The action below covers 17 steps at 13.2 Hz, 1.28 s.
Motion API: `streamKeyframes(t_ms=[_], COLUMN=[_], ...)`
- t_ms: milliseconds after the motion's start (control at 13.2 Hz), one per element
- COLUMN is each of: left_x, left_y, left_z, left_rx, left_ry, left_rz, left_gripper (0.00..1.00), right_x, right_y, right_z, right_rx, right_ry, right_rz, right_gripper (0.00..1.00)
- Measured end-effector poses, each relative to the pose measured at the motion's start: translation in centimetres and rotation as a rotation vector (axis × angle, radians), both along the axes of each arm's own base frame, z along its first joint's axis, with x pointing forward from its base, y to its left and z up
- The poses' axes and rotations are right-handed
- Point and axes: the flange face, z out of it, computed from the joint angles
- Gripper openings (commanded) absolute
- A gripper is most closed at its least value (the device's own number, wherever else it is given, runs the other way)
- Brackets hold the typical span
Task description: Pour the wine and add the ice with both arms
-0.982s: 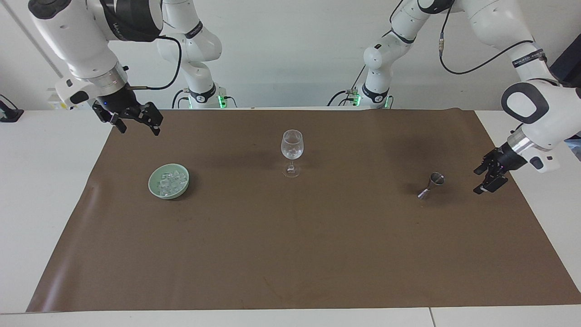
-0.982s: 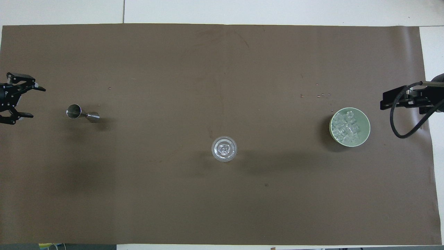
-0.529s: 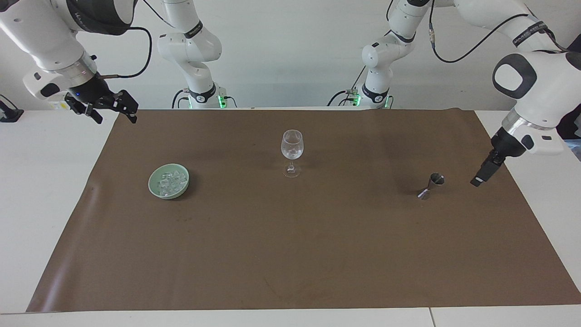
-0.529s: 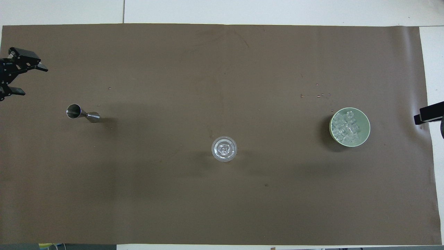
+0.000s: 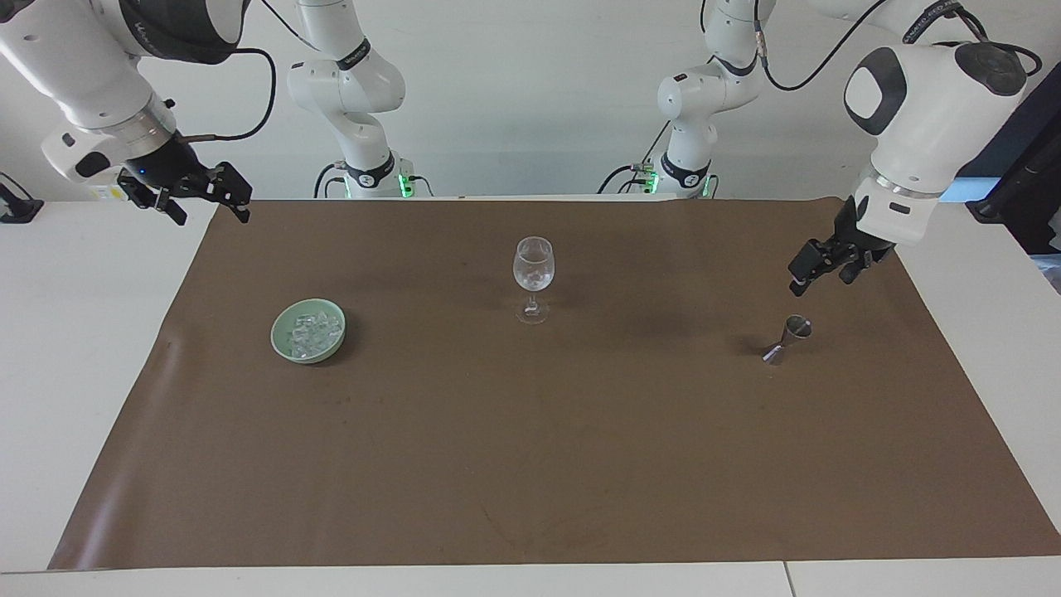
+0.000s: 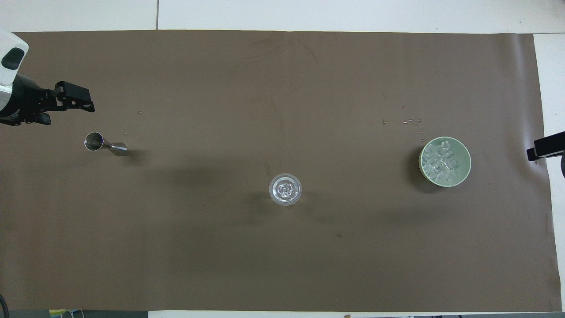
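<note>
The ice (image 5: 308,333) lies heaped in a pale green bowl (image 5: 282,342) on the brown mat (image 5: 530,464), toward the right arm's end, well apart from the wine glass (image 5: 533,267) standing mid-mat. A metal jigger (image 5: 787,338) stands toward the left arm's end, just under the left gripper (image 5: 821,267), which hangs empty with its fingers spread. The step in hand looks like grasping the jigger: a level pinch at its narrow waist should keep the smooth double cone upright. The right gripper (image 5: 203,199) waits, spread and empty, over the mat's edge. The cubes are glassy and likely slippery.
</note>
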Motion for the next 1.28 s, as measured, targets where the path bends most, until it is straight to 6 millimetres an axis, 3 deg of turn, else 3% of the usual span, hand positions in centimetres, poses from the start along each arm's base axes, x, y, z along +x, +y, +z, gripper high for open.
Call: streamKeyframes(t_ms=[227, 604, 1284], left_x=[-1.3, -3.0, -4.7], left_y=[1.0, 0.5, 0.6], left_z=[1.3, 4.1, 4.9], left_rx=[0.018, 0.019, 0.008], left_ry=[0.029, 0.113, 0.165], left_rz=[-0.096, -0.133, -0.165], left_gripper=[1.00, 1.00, 1.00], right_x=[0.0, 0.0, 0.1], right_y=[0.2, 0.3, 0.6], right_z=[0.4, 1.5, 2.2], right_rx=[-0.003, -0.006, -0.008], right_ry=[-0.005, -0.023, -0.036], right_rz=[-0.016, -0.016, -0.010], right_gripper=[1.00, 1.00, 1.00])
